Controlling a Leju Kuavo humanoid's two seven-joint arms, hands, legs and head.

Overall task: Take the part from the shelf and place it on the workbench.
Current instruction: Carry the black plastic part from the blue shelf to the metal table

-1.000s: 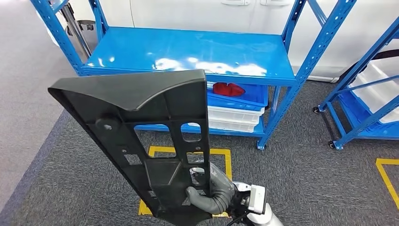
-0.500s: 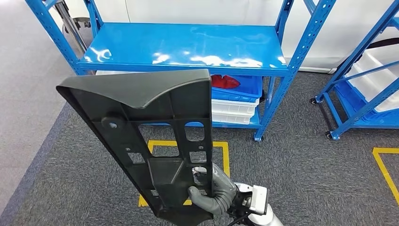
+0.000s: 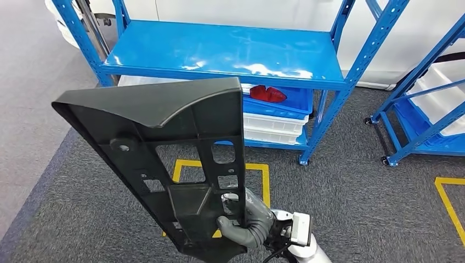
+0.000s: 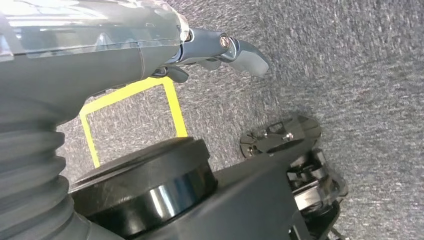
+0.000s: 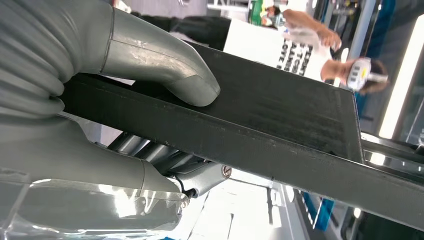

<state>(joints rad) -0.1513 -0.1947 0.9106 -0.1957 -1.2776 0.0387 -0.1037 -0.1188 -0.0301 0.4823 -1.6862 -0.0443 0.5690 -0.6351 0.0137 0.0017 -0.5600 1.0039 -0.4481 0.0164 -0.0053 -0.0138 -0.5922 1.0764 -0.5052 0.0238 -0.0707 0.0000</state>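
The right robot hand (image 3: 244,224) grips the part (image 3: 164,159), a long black plastic panel with ribs and cut-out windows, by its narrow lower end. In the head view the thick grey thumb wraps over the near face of the panel while the darker fingers sit behind it. The right wrist view shows the same hold up close: the thumb (image 5: 165,67) presses on one flat face of the panel's edge and the fingers (image 5: 150,152) close under the other. The part stands nearly upright in the air, its wide top end tilted toward the left side of the robot, clear of the shelf and above the grey carpet (image 3: 356,203).

The blue metal shelf (image 3: 219,52) stands ahead of the robot, its upper board bare and glossy. On its lower board, toward the right-hand post, lie stacked trays, blue over white (image 3: 277,118), with a red piece (image 3: 267,94) in the top one. A second blue rack (image 3: 433,104) stands at the right edge of the view. Yellow tape (image 3: 257,181) marks a square on the carpet just behind the held panel.

The left robot hand (image 4: 220,50) hangs over the carpet with nothing in it, its grey fingers sticking out.
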